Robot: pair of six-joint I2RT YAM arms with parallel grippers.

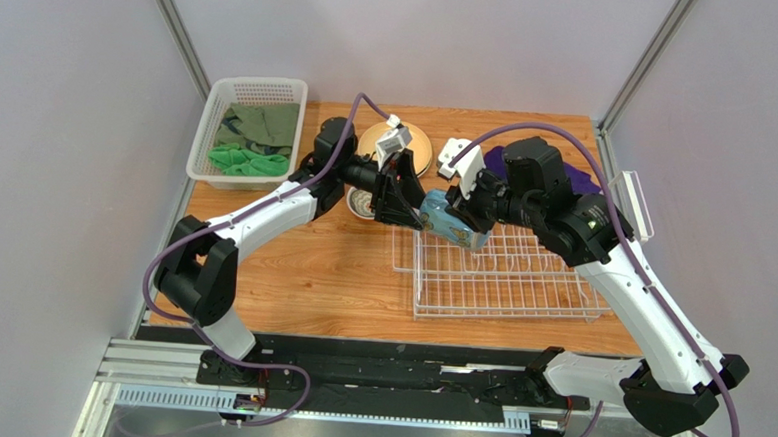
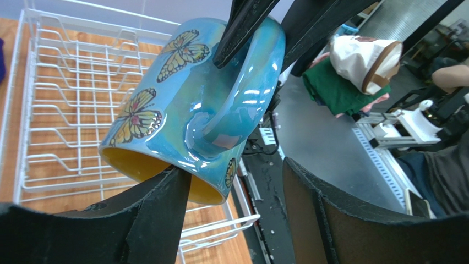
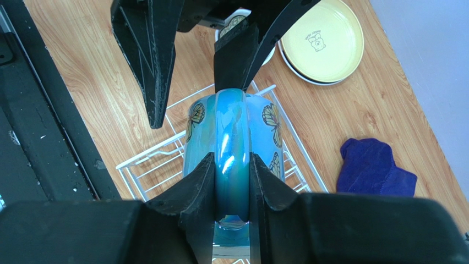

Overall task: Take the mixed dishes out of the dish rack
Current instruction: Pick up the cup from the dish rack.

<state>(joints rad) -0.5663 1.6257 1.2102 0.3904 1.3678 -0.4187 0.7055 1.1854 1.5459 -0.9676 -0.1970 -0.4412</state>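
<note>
The right gripper (image 3: 232,184) is clamped on the handle of the mug (image 3: 231,132); both wrist views show this. The left wrist view shows the left gripper (image 2: 234,176) with jaws apart around the mug, above the rack (image 1: 520,285).

Bright even light, glare on mug (image 2: 165,110)

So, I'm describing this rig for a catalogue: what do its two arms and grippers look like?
The left arm and right arm have white shells with black joint housings, each trailed by a purple cable. The left gripper and right gripper have black wedge-shaped fingers, and a white camera block sits on each wrist.
</note>
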